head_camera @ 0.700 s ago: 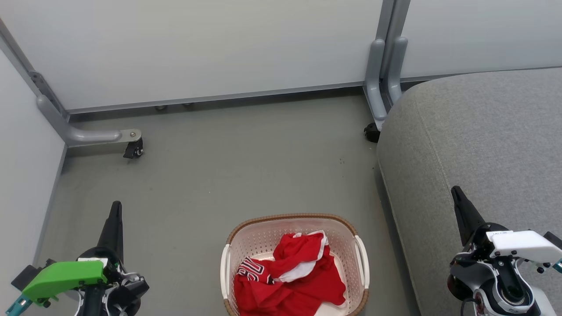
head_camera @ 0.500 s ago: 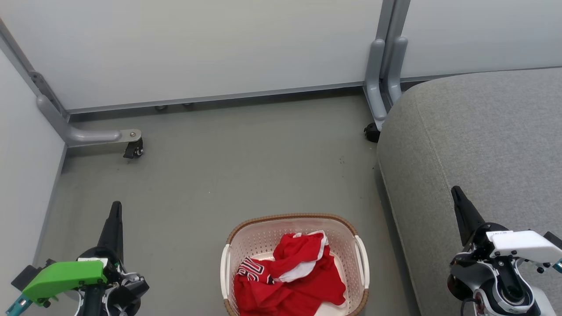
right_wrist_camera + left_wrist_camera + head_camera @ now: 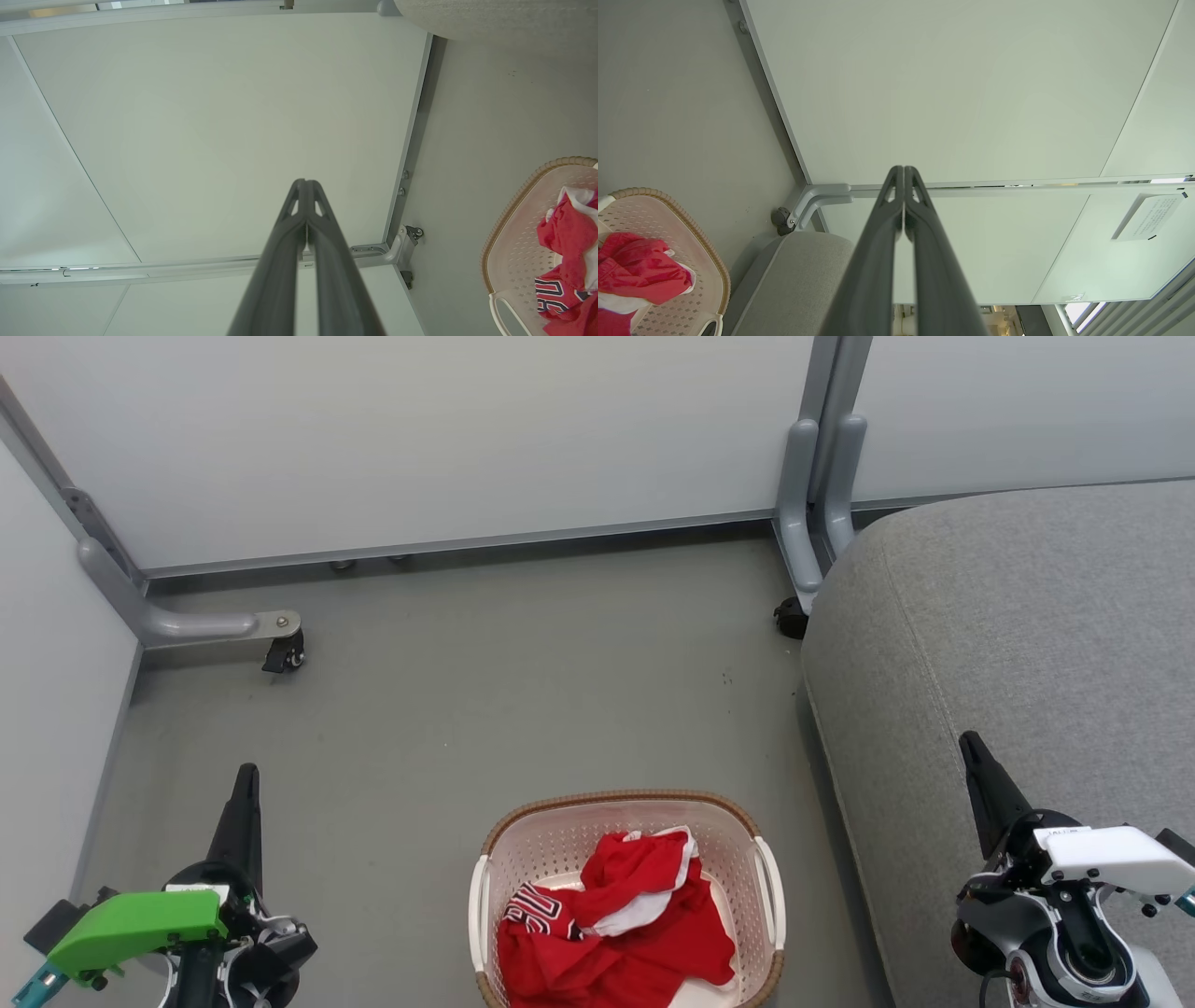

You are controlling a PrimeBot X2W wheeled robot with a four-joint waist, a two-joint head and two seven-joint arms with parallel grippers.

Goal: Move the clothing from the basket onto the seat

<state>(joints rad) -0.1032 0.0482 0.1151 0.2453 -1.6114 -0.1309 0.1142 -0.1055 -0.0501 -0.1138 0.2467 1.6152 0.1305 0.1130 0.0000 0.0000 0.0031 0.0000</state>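
Quick status check from my end: basically zero progress on this one. All the clothing (image 3: pixel 625 924) is in the basket (image 3: pixel 616 797) at the bottom centre of the head view. It's a crumpled red heap with white trim poking out and some dark-and-white lettering at its lower left. I can't tell how many pieces there are, since they're bunched together. The seat (image 3: pixel 1027 616) takes up the right side of the frame, and I see nothing red on the part that shows, so nothing's been delivered.

The left gripper (image 3: pixel 246 782) is at the lower left over the floor (image 3: pixel 513 691), well apart from the basket. The right gripper (image 3: pixel 969 745) is at the lower right, in front of the seat in the picture. Both wrist views show the fingers pressed together tip to tip with nothing between them. They point at the pale partition panels (image 3: pixel 420 429), not at the laundry. The basket sits in the lower left corner of the left wrist view and at the lower right edge of the right one.

So what's left is, well, everything: spread a gripper, get it down into the heap, pinch a decent fold, lift it over the rim, drop it on the cushion, and repeat. My guess is the right arm is handier, since the seat's on that side.
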